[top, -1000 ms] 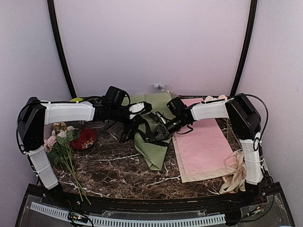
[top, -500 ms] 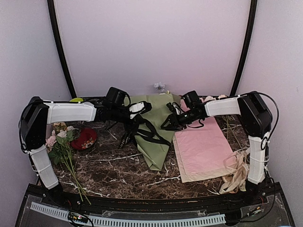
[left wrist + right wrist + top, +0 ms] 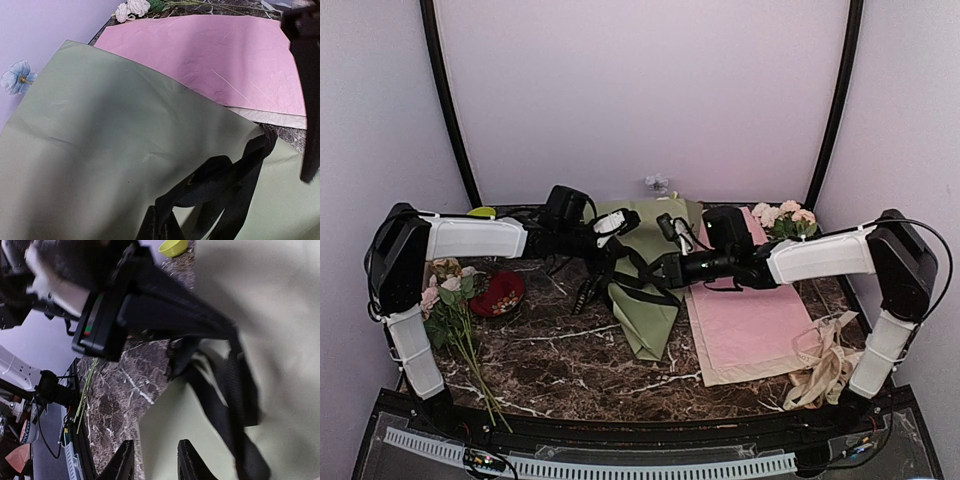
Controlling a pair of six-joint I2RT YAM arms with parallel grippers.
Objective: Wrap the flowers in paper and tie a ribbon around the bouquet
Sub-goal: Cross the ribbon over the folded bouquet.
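The bouquet (image 3: 642,300) lies at the middle of the dark marble desk (image 3: 550,352). It is a cone of sage-green paper (image 3: 115,145) with its wide end toward 12 o'clock and its narrow tip toward 6 o'clock. One pale blue blossom shows on the wall beyond the wide end in the left wrist view. The black ribbon (image 3: 638,272) crosses the cone's waist in loose loops, and one strand hangs off the 9 o'clock side onto the desk.

The left hand (image 3: 617,240) sits over the cone's 10 o'clock edge, clenched on the ribbon, which runs out from its tip. The right hand (image 3: 156,445) hovers at the cone's 3 o'clock side. Its two fingers (image 3: 124,460) are parted with nothing between them, pointing at the ribbon and the green paper.

At 3 o'clock of the bouquet a pink sheet (image 3: 748,312) lies on a tan kraft sheet (image 3: 720,377). Pink-and-white blossoms (image 3: 783,217) lie at its 12 o'clock end, and a cream-beige ribbon (image 3: 820,368) is heaped at 4 o'clock. At 9 o'clock a red bowl (image 3: 501,292) sits just beside another bunch of pale pink blossoms (image 3: 445,290).
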